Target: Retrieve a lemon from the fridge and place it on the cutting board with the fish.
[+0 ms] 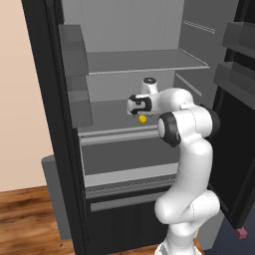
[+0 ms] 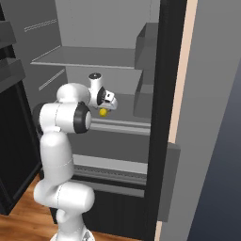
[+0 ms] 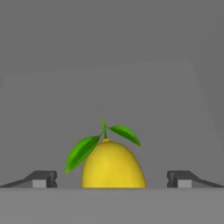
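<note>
Yellow and leafy, the lemon (image 3: 113, 166) sits on a grey fridge (image 1: 129, 60) shelf (image 3: 109, 100), midway between the two dark fingers (image 3: 41, 179), which are spread wide apart on either side without touching it, hand reaching inside the open fridge.

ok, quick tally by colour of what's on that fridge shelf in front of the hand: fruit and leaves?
Yellow lemon: 1, sitting on the grey shelf of the fridge, between the tips of the open gripper
Green leaves: 2, on the lemon's stem
Total: 3
</note>
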